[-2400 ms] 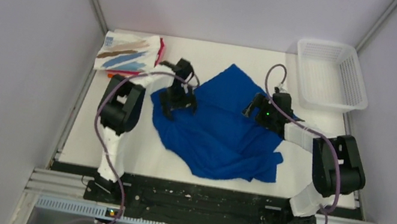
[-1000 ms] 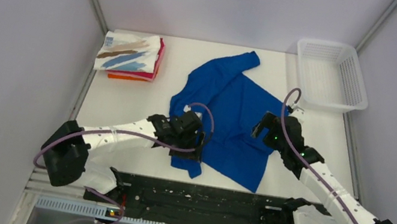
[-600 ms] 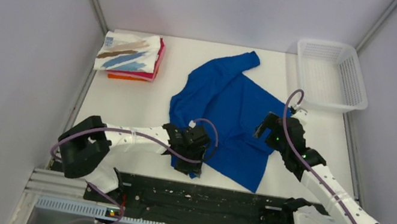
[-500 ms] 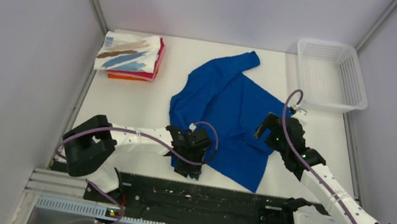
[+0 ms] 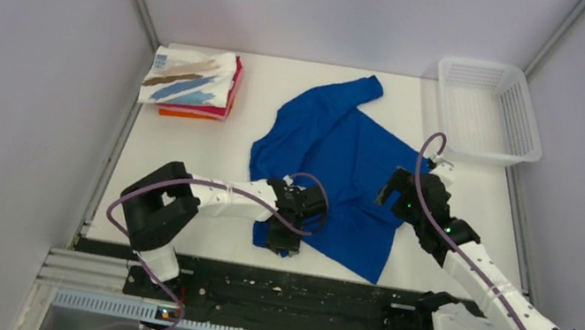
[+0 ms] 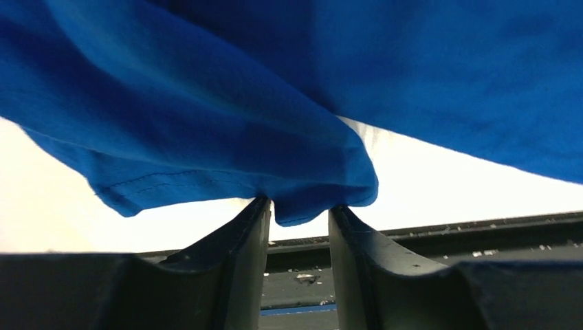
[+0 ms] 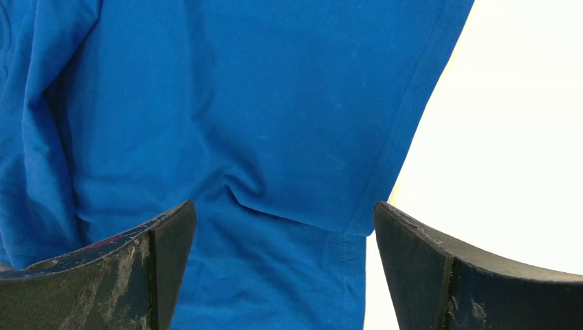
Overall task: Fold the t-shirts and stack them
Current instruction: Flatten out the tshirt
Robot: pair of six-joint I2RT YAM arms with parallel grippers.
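The royal blue t-shirt [image 5: 335, 154] lies spread on the white table, one sleeve pointing to the far edge. My left gripper [image 5: 284, 237] is at its near-left hem corner. In the left wrist view a fold of blue t-shirt [image 6: 275, 103] bulges between my left gripper [image 6: 299, 206] fingertips, touching both. My right gripper [image 5: 397, 191] hovers wide open over the shirt's right edge. In the right wrist view the blue t-shirt [image 7: 261, 103] hem runs between the spread right gripper [image 7: 283, 205] fingers, untouched. A folded stack of t-shirts [image 5: 191, 81], the white streaked one over red and orange, sits at the far left.
A white mesh basket [image 5: 487, 108] stands at the far right corner. The black mounting rail [image 5: 285, 294] runs along the table's near edge, close to the left gripper. Grey walls close in the table on both sides.
The left arm moved toward the near edge and the gripper settled on the shirt's near-left corner, its jaws narrowing around the cloth. The right arm and the shirt have barely moved over the last second.
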